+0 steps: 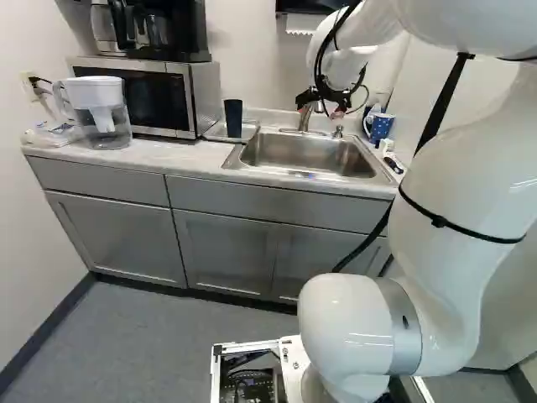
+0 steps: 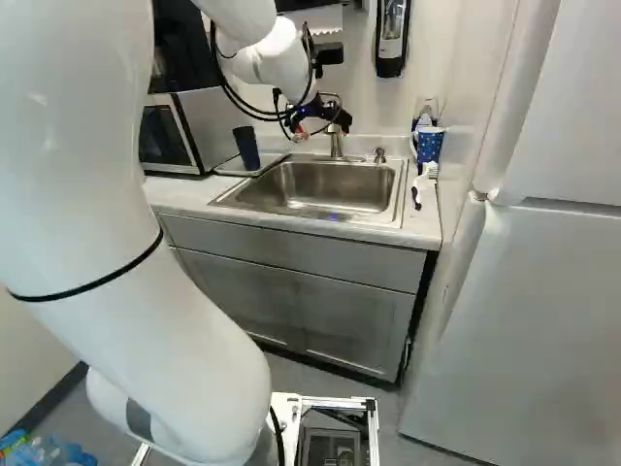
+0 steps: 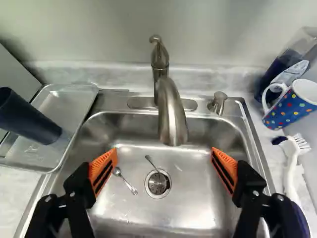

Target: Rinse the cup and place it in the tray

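Note:
My gripper [image 1: 327, 102] hangs over the back of the sink [image 1: 310, 173], near the faucet. In the wrist view the gripper [image 3: 164, 154] is open, its orange fingers wide apart above the basin with nothing held; the faucet [image 3: 171, 116] is ahead, between their lines. A dark blue cup [image 1: 233, 117] stands in the clear tray [image 3: 74, 101] beside the sink, on the microwave's side. A blue mug with coloured dots [image 3: 290, 106] is on the counter at the sink's other side. No stream shows at the spout.
Two spoons [image 3: 125, 180] lie in the basin near the drain. A white brush [image 3: 292, 171] lies beside the sink, below the mug. The microwave [image 1: 155, 94] and a water pitcher [image 1: 101, 113] stand on the counter. A fridge [image 2: 524, 291] rises at the right of the right base view.

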Tool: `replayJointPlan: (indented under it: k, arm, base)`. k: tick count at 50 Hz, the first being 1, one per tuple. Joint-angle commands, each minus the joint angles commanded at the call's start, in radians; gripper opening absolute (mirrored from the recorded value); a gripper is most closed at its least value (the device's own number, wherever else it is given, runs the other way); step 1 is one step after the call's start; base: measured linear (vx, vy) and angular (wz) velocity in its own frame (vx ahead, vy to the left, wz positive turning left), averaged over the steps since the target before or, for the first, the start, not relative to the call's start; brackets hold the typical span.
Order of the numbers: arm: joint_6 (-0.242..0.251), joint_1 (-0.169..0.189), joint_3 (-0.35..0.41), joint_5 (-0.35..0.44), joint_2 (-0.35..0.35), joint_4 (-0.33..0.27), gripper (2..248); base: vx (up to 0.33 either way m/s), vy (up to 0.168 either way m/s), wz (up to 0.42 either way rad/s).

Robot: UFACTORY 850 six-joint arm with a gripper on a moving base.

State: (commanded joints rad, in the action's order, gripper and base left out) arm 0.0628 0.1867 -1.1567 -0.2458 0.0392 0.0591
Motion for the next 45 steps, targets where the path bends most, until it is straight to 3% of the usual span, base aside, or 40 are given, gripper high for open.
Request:
replayJointPlan:
  k: [29,45]
  arm:
    - [0.000,0.000,0.000,-0.233,0.000,0.000,247]
    - [0.000,0.000,0.000,-0.244,0.000,0.000,247]
  base:
    - [0.000,0.000,0.000]
    - [0.000,0.000,0.000]
